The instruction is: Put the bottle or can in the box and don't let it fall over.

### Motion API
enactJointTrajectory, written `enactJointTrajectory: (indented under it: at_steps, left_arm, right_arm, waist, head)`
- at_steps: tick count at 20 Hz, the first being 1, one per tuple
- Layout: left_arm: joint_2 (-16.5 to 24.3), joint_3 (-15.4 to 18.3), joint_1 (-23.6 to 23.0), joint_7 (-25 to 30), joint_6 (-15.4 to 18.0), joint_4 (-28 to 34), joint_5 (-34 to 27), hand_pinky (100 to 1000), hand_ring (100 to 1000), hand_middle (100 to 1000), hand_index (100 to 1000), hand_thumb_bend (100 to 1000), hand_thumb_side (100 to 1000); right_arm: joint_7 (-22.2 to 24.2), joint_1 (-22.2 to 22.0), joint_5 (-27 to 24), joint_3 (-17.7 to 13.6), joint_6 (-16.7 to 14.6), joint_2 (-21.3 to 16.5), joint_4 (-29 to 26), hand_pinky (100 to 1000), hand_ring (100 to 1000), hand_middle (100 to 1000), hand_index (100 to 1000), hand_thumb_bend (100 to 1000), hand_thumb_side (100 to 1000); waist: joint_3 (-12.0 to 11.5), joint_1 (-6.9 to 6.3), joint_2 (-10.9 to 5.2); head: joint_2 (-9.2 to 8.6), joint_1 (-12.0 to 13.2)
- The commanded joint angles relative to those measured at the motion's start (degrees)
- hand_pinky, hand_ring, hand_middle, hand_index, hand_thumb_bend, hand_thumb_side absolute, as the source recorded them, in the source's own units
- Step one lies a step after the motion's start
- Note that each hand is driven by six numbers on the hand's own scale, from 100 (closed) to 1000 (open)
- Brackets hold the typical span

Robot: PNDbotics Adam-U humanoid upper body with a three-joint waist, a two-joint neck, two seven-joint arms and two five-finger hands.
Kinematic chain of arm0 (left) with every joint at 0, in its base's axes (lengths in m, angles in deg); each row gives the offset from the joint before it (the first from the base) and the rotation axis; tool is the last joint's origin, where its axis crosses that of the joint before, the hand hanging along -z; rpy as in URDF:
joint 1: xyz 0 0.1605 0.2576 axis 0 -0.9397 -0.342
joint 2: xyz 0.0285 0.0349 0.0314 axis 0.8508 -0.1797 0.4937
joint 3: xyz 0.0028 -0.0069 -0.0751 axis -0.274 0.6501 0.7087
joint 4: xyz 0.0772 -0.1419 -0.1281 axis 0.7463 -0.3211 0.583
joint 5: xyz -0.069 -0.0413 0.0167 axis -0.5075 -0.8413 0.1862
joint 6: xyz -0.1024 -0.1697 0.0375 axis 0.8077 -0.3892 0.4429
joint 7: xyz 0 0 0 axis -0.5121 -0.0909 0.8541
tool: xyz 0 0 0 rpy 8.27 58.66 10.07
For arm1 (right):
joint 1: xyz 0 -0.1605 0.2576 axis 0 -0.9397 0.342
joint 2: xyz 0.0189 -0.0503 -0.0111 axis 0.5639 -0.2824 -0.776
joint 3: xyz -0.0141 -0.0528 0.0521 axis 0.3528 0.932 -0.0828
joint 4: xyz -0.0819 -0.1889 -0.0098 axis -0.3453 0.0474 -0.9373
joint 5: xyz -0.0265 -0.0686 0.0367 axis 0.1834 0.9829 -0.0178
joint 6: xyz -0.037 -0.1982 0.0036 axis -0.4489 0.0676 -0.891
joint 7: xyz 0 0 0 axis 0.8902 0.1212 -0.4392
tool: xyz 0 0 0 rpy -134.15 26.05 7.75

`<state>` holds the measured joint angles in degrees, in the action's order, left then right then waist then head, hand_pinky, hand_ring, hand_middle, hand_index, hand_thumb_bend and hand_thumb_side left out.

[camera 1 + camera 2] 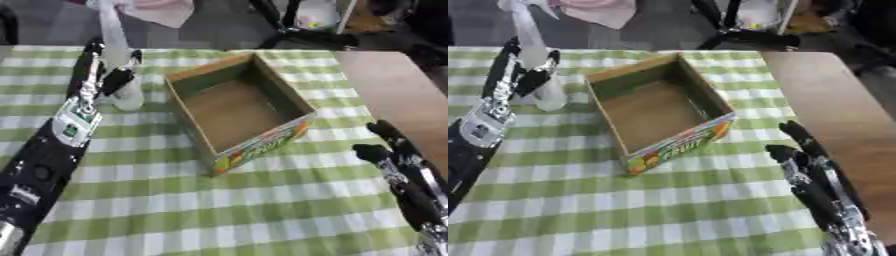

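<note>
A tall clear bottle [128, 95] stands upright on the green-checked tablecloth [262, 200], just left of the box. My left hand [98, 70] reaches in from the lower left, its fingers and thumb curled round the bottle's middle. The open cardboard box [236, 107] with colourful fruit print on its front wall sits mid-table, empty, a corner turned toward me. My right hand [802, 155] rests open at the lower right with its fingers pointing up, apart from the box.
A bare brown tabletop [394, 95] borders the cloth on the right. Behind the table's far edge are a pink cloth [162, 10] and dark stand legs [297, 30].
</note>
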<state>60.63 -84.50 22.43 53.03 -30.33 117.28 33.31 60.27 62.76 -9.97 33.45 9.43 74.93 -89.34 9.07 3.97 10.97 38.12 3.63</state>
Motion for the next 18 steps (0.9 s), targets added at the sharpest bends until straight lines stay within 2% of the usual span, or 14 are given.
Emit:
enactJointTrajectory:
  at_steps: [1, 6, 8, 9, 10, 11, 12, 15, 16, 18]
  left_arm:
    - [0.2, 0.0, 1.5, 1.5, 0.7, -0.1, 0.8, 747, 1000, 1000, 933, 358, 687]
    - [-0.3, -0.1, 1.4, 3.1, 0.9, -0.8, 2.7, 750, 1000, 1000, 922, 356, 681]
    - [-0.5, 0.0, 1.3, 3.2, 0.8, -1.1, 3.1, 750, 1000, 1000, 897, 319, 651]
    - [-0.5, 0.0, 1.3, 3.2, 0.8, -1.2, 3.3, 749, 1000, 1000, 832, 258, 600]
    - [-0.6, 0.1, 1.2, 3.1, 0.8, -1.3, 3.4, 749, 1000, 1000, 815, 230, 574]
    - [-0.6, 0.0, 1.2, 3.1, 0.8, -1.4, 3.5, 749, 1000, 1000, 772, 146, 489]
    - [-0.7, 0.0, 1.2, 3.1, 0.7, -1.4, 3.6, 748, 1000, 1000, 752, 100, 443]
    - [-0.7, 0.1, 1.1, 3.3, 0.6, -1.5, 3.4, 744, 1000, 1000, 657, 100, 200]
    - [-0.7, 0.2, 1.1, 3.3, 0.5, -1.6, 3.2, 743, 1000, 1000, 632, 100, 189]
    - [-0.7, 0.3, 1.0, 3.1, 0.6, -1.6, 2.7, 738, 1000, 1000, 542, 100, 283]
  right_arm:
    - [0.2, 0.6, -0.4, -0.1, -0.1, -0.7, -0.8, 846, 788, 966, 994, 100, 540]
    - [0.4, 0.7, -0.4, 0.0, -0.1, -0.6, -0.8, 846, 788, 966, 994, 100, 540]
    - [0.4, 0.7, -0.4, 0.0, -0.1, -0.6, -0.8, 846, 788, 966, 994, 100, 540]
    - [0.4, 0.7, -0.4, 0.0, -0.1, -0.6, -0.8, 846, 788, 966, 994, 100, 541]
    - [0.4, 0.7, -0.4, 0.0, -0.1, -0.6, -0.7, 846, 788, 966, 994, 100, 541]
    - [0.4, 0.7, -0.4, 0.0, -0.1, -0.6, -0.7, 846, 788, 966, 994, 100, 541]
    - [0.4, 0.7, -0.4, -0.1, -0.1, -0.5, -0.7, 847, 788, 966, 994, 100, 541]
    - [0.4, 0.7, -0.4, -0.1, -0.1, -0.5, -0.7, 847, 788, 966, 994, 100, 542]
    - [0.4, 0.7, -0.4, -0.1, -0.1, -0.5, -0.7, 847, 788, 966, 994, 100, 542]
    - [0.4, 0.7, -0.4, -0.1, -0.1, -0.5, -0.6, 847, 788, 966, 995, 100, 543]
  waist:
    - [0.1, -0.20, -0.60]
    - [0.1, -0.15, -0.61]
    - [0.2, -0.13, -0.63]
    - [0.2, -0.12, -0.65]
    - [0.2, -0.13, -0.66]
    - [0.2, -0.13, -0.66]
    - [0.2, -0.13, -0.67]
    - [0.2, -0.13, -0.70]
    - [0.2, -0.13, -0.71]
    - [0.1, -0.13, -0.72]
  head:
    - [-0.76, 0.2]
    - [-0.76, 0.0]
    - [-0.77, 0.0]
    - [-0.79, 0.0]
    - [-0.82, 0.0]
    - [-0.83, 0.0]
    - [-0.81, 0.0]
    - [-0.81, 0.0]
    - [-0.82, -0.1]
    - [-0.77, -0.1]
